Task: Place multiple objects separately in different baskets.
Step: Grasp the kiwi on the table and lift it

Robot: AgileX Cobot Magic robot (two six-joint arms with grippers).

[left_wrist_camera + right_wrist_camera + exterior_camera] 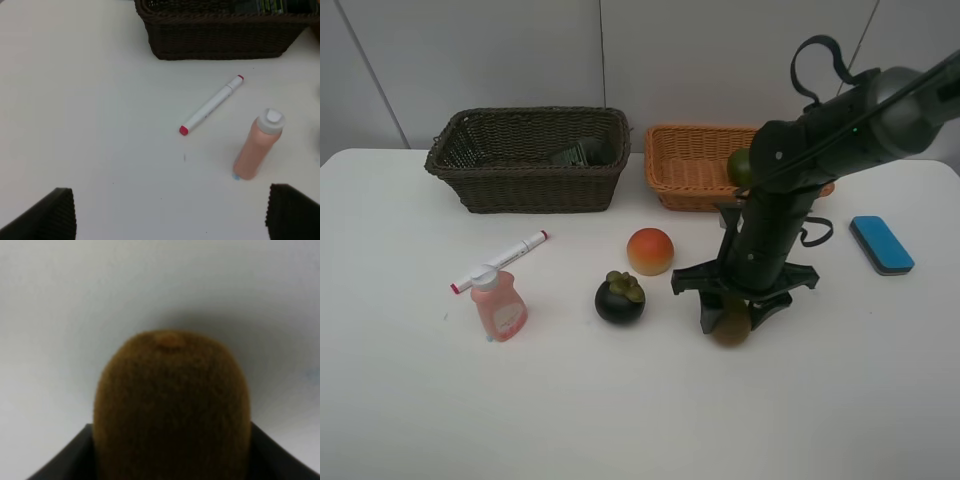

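Closing on: the brown kiwi [730, 326], which lies toward the front of the bench [620, 420], just right of the dark mangosteen [620, 297].
Fingers, right: your right gripper [730, 318] stands straight over the kiwi. Its fingers [75, 465] press against both flanks, so it looks pinched. Whether it has left the bench cannot be told.
Long axis: it runs along the gap between the fingers, button end away from the wrist camera, so your grip spans the short width.
Way to go: the light orange-tan basket [695, 188] lies straight behind the kiwi, nearer than the dark brown basket [525, 188]. A green fruit [740, 167] shows in it, partly behind the arm.
Fingers, left: your left gripper [170, 215] is spread wide and empty, near the white-red marker [212, 105] and pink bottle [257, 147].
Nearer arm: the right one, by far.
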